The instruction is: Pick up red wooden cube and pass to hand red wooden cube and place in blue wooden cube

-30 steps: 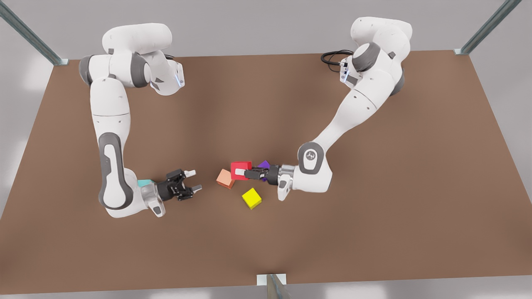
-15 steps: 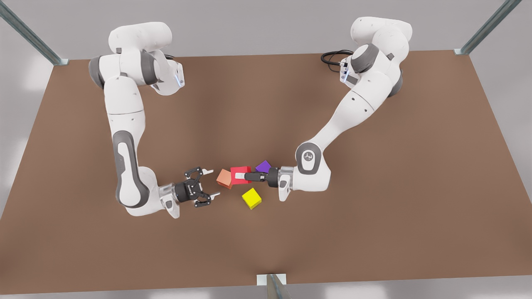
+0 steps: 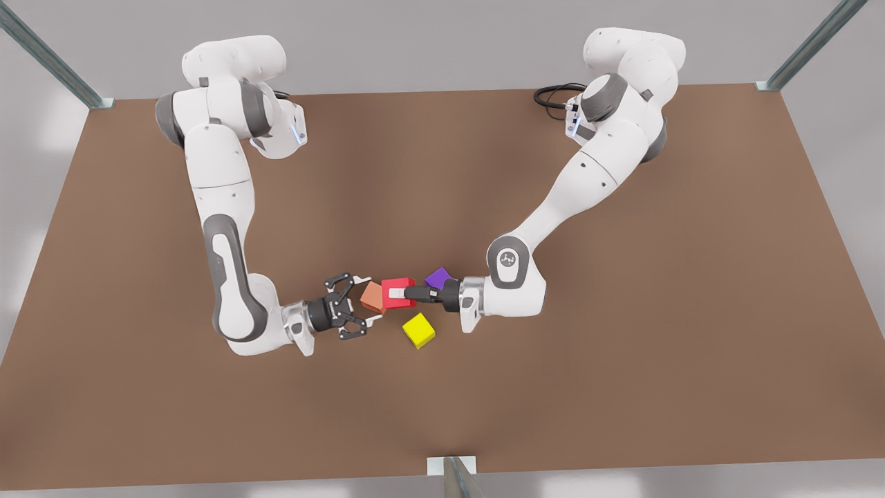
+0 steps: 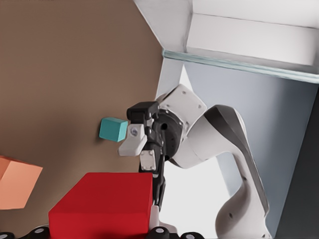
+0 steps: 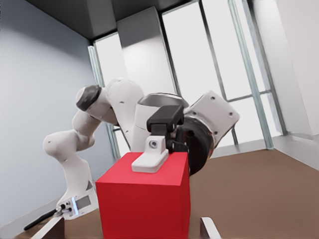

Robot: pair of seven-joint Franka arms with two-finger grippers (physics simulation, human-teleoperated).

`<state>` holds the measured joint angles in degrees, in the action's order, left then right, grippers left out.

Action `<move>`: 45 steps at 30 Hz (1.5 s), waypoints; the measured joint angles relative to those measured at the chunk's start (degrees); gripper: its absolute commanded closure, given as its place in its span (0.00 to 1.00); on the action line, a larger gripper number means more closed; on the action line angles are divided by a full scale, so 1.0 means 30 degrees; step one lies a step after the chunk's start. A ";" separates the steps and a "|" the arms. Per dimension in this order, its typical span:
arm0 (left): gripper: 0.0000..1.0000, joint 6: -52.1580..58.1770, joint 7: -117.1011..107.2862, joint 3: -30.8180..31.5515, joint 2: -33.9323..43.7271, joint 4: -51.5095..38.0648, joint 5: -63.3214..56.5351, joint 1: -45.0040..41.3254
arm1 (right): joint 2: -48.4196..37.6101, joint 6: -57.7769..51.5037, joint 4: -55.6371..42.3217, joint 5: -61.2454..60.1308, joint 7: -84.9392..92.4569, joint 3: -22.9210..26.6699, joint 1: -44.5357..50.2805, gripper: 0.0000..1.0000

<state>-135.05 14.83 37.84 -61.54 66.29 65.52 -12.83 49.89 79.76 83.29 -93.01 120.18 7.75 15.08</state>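
Two grippers meet mid-table in the front view: the left gripper (image 3: 395, 294) clamps the red wooden cube (image 3: 397, 283) aloft, facing the right gripper (image 3: 366, 301), fingers spread. From the left wrist we see the blue wooden cube (image 4: 113, 129) resting on the table. From the right wrist, red fills the middle.

3 spare cubes on the brown table (image 3: 622, 360) — salmon-orange (image 3: 372, 298), purple (image 3: 438, 277), yellow (image 3: 418, 330).

From the front I can't find the small teal wooden cube (image 4: 113, 129); only the left wrist view shows it. The purple wooden cube (image 3: 438, 277) sits half behind the left gripper (image 3: 398, 294). The left wrist view's edge cuts off the salmon-orange wooden cube (image 4: 17, 181) and the bright red wooden cube (image 4: 102, 204).
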 measured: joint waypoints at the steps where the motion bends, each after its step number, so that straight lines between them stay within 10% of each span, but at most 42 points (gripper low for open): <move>1: 0.32 -0.0019 0.0095 0.0000 0.0001 0.0000 -0.0001 0.0000 | -0.0006 0.0032 -0.0006 -0.0014 0.0191 0.0000 0.0032 0.00; 30: 0.32 -0.0494 0.1580 0.0000 -0.0027 0.0000 0.0017 -0.0146 | 0.0151 0.1986 -0.0310 -0.1275 0.2133 -0.0403 0.1437 0.01; 31: 0.32 -0.0497 0.1603 -0.0001 -0.0027 0.0000 0.0014 -0.0145 | 0.0162 0.2056 -0.0322 -0.1326 0.2110 -0.0407 0.1483 0.03; 33: 0.32 -0.0501 0.1645 -0.0001 -0.0038 -0.0002 0.0012 -0.0143 | 0.0185 0.2182 -0.0412 -0.1400 0.2066 -0.0409 0.1523 0.63; 34: 0.32 -0.0507 0.1664 -0.0001 -0.0047 -0.0002 0.0011 -0.0142 | 0.0198 0.2231 -0.0498 -0.1425 0.2046 -0.0402 0.1523 0.69; 40: 0.30 -0.0543 0.1875 0.0008 -0.0058 -0.0003 0.0163 -0.0144 | 0.0181 0.2358 -0.0565 -0.1378 0.1925 -0.0395 0.1299 0.69; 42: 0.00 -0.0502 0.2402 -0.0003 -0.0058 -0.0002 0.0712 -0.0137 | 0.0157 0.2372 -0.0572 -0.1363 0.1881 -0.0390 0.1271 0.69; 45: 0.00 -0.0411 0.2955 -0.0001 0.0019 0.0054 0.0836 0.0137 | 0.0119 0.2366 -0.0611 -0.1328 0.1813 -0.0359 0.1068 0.69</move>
<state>-136.28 23.69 37.84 -61.48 66.46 68.03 -12.42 50.25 86.86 81.46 -96.99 125.61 6.67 18.28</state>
